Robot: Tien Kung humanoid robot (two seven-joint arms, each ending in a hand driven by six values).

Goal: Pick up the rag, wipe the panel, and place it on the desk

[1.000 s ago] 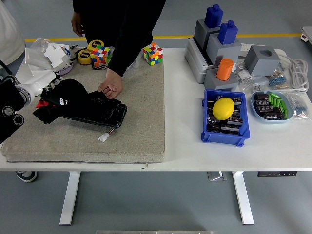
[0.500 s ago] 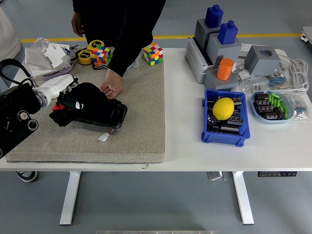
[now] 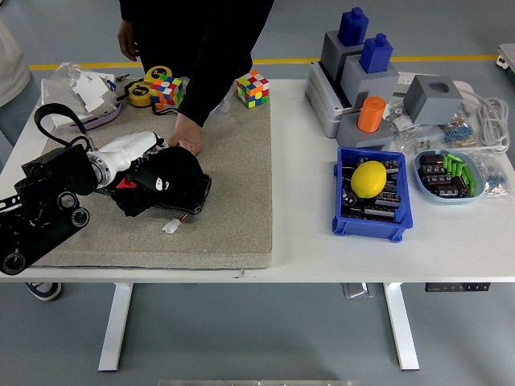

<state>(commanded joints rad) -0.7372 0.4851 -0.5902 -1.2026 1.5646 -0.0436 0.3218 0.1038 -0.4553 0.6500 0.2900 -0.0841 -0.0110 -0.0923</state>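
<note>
So the left arm comes in from the lower left edge, black linkage low over the grey mat (image 3: 233,201), with a white forearm section angling up and right toward the middle of the mat. The left hand (image 3: 149,173) is buried in the black rag (image 3: 165,181), fingers look wrapped into the cloth and gripping it, though the rag covers most of them. A bit of red shows at the hand's lower left side. The rag sits bunched on top of the dark panel (image 3: 193,193), which lies flat on the mat with only its right end peeking out. A small white connector (image 3: 170,227) lies on the mat just below the panel.

Right above the rag, a person's hand (image 3: 189,141) reaches down from the far side, fingertips touching the panel's top edge by the rag. Behind it there's a Rubik's cube (image 3: 252,88) on the mat's far edge. Further right, well apart, a blue bin (image 3: 354,221) with a yellow lemon-shaped thing (image 3: 369,178) in it.
</note>
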